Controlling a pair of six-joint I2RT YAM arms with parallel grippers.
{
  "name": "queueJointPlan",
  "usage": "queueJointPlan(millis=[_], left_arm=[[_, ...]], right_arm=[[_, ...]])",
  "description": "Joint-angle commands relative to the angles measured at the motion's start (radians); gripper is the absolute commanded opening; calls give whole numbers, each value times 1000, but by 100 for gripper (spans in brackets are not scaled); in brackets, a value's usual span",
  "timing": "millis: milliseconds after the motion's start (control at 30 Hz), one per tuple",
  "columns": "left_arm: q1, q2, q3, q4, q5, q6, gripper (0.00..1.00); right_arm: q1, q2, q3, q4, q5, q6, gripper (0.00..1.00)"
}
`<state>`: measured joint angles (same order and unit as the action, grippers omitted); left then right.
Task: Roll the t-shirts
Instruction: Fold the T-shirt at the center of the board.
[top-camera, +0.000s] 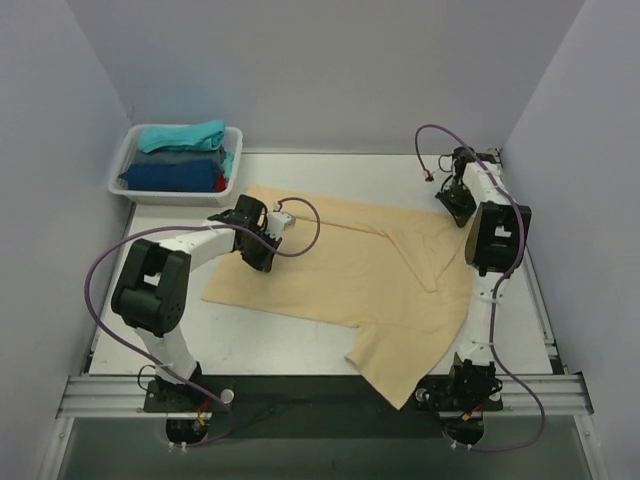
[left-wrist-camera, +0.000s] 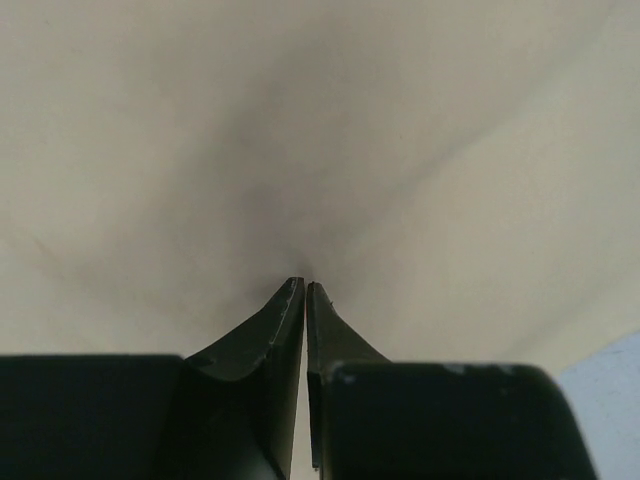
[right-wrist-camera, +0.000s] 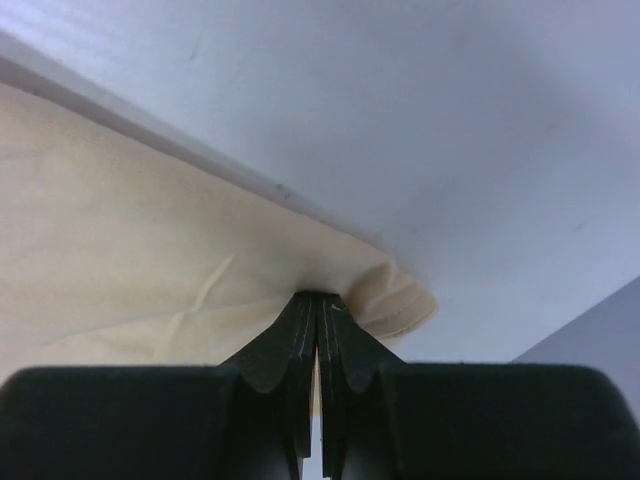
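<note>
- A white plastic basket (top-camera: 165, 197) stands at the far left corner of the table, close to the left wall.
- The table (top-camera: 280, 345) has a flat white top.
- A silver metal rail (top-camera: 105, 395) runs along the table's near edge.
- Plain pale grey walls (top-camera: 320, 70) close in the left, far and right sides.

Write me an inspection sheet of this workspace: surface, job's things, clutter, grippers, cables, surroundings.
Surface: white table, largely under cloth.
Job's things: tan t-shirt spread flat, one corner over the near edge; folded shirts stacked in the white basket, far left.
Clutter: nothing seen.
Grippers: left gripper shut on the tan t-shirt; right gripper shut on its far right edge.
Cables: purple cables loop along both arms.
Surroundings: pale walls on three sides; metal rail at near edge.
</note>
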<state>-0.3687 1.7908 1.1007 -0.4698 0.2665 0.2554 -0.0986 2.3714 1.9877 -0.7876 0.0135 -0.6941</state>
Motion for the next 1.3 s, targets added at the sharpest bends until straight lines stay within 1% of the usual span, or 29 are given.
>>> queueJointPlan(millis=[0,67,133,233,267,300,333,367,400,433,500,533,567,600,633,767,867,900,1067,1267], left_arm=[[-61,-59,-58,25,14,-1,15],[-82,-70,-73,30,19,-10,16],[-116,-74,-73,28,14,-21,15],[-121,-93,-18,2,8,-42,16],[-116,-102,38,-10,-1,-41,16],[-108,-105,75,-22,-10,-28,21],[-76,-103,109,-24,-21,-25,23],[-55,-91,189,-26,-18,-30,26],[-29,-79,230,-30,-16,-30,33],[14,-62,267,-30,-27,-33,38],[60,-5,374,-12,-42,-47,45],[94,36,407,-1,-62,-50,51],[103,60,433,11,-78,-44,53],[108,85,492,22,-96,-35,54],[114,132,519,23,-119,-24,55],[116,243,632,30,-128,13,55],[109,309,680,56,-185,19,56],[108,353,715,78,-232,13,57],[100,418,760,134,-360,21,58],[102,446,769,132,-411,71,57]], right_arm=[[-9,95,164,-12,80,-94,1],[-7,138,225,2,82,-114,0],[-3,156,241,36,80,-140,0],[8,141,253,77,68,-145,0],[17,131,261,80,63,-137,0],[20,115,273,83,57,-127,0],[23,71,272,93,36,-92,0],[26,43,267,99,20,-70,0],[30,14,243,105,5,-46,3],[31,-45,226,117,-33,0,17],[36,-104,180,123,-73,50,36],[37,-154,133,139,-90,74,53],[37,-175,116,142,-102,131,55],[39,-191,102,143,-109,157,57],[40,-216,73,136,-110,181,57],[56,-258,16,110,-124,251,57],[65,-276,-7,77,-142,292,56],[72,-285,-18,59,-153,310,56],[83,-290,-27,27,-173,321,55],[89,-267,-15,13,-175,324,55]])
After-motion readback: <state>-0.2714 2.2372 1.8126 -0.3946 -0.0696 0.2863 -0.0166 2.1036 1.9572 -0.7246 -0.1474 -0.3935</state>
